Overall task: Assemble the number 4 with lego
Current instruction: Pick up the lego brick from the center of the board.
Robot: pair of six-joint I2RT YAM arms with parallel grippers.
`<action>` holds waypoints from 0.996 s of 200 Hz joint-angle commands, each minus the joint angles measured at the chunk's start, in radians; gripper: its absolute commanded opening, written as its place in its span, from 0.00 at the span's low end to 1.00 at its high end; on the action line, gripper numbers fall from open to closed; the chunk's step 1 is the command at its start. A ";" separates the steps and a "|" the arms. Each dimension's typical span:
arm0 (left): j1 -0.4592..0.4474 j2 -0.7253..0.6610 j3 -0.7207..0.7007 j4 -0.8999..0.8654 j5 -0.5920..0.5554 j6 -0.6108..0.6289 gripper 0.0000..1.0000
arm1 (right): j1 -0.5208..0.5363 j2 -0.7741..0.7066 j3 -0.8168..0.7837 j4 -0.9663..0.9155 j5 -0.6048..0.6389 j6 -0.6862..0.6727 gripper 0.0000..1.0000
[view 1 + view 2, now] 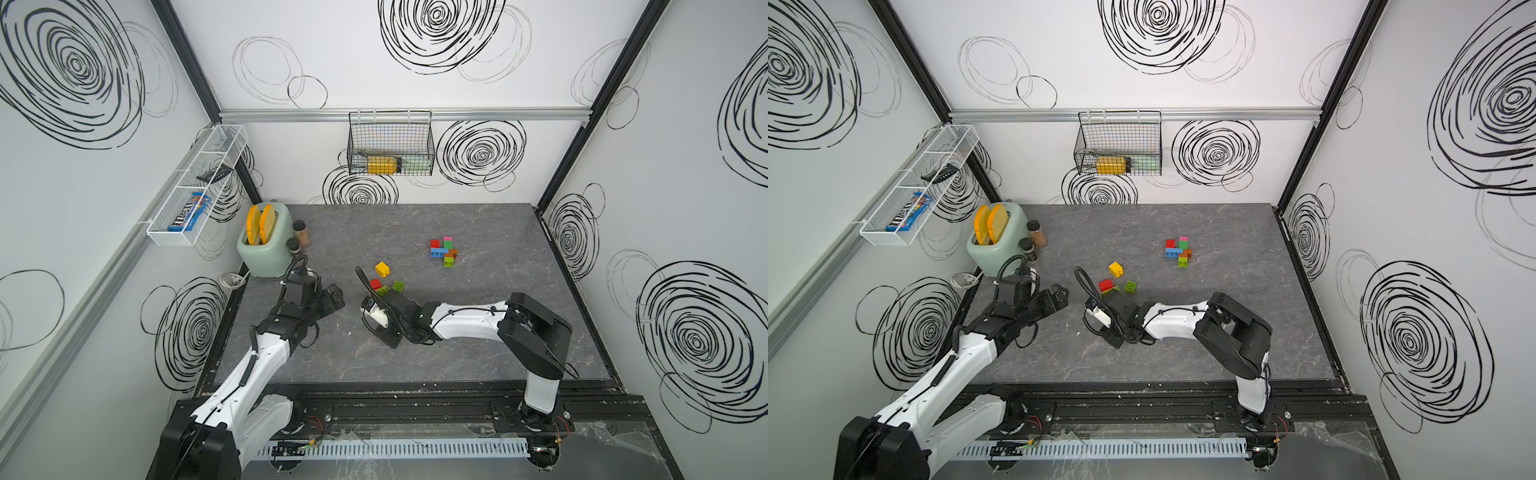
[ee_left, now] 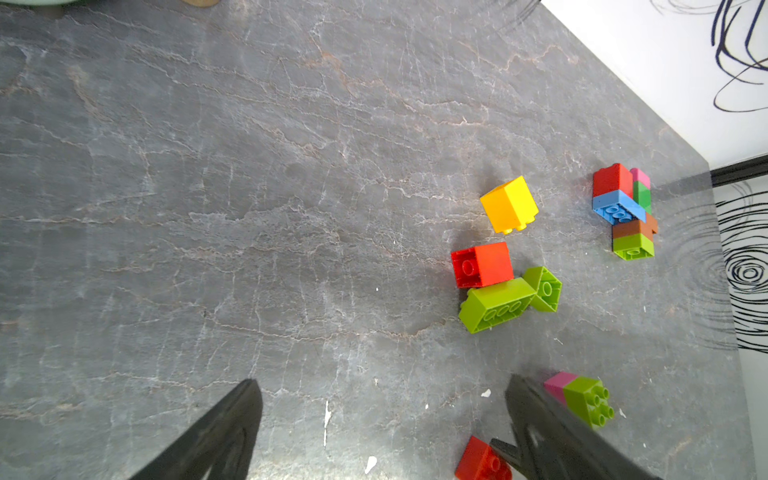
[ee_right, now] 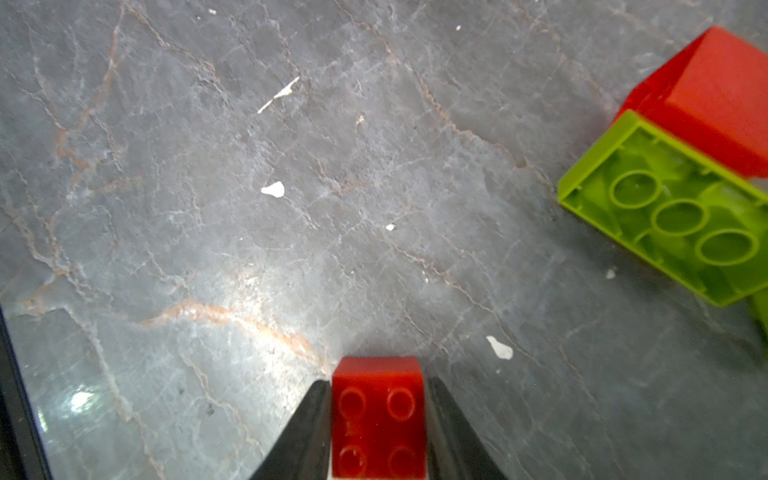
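Jaws of the right gripper (image 3: pixel 378 383) press both flanks of a red brick (image 3: pixel 379 419). Its studs face the wrist camera, a side hold that likely leaves the base free for pressing down. Whether it has left the table (image 1: pixel 498 332) cannot be told. The left gripper (image 2: pixel 381 382) hangs wide apart and empty near the left edge, seemingly kept clear. The build (image 1: pixel 444 250) sits well apart toward the far right, bare table around it. A yellow brick (image 2: pixel 509 203), second red brick (image 2: pixel 484 264), lime oblong (image 2: pixel 494 305) and lime square (image 2: pixel 544 289) cluster near the held one, so carrying across probably calls for lifting over them.
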 commanded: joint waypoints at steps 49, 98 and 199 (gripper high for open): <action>0.011 0.014 -0.006 0.037 0.020 -0.003 0.96 | -0.010 0.007 0.011 -0.036 -0.016 -0.013 0.41; -0.016 0.033 -0.016 0.068 0.055 0.008 0.96 | -0.054 -0.128 -0.028 0.009 -0.036 0.053 0.18; -0.460 0.403 0.161 0.244 0.178 -0.031 0.96 | -0.488 -0.378 -0.181 -0.091 -0.290 0.335 0.00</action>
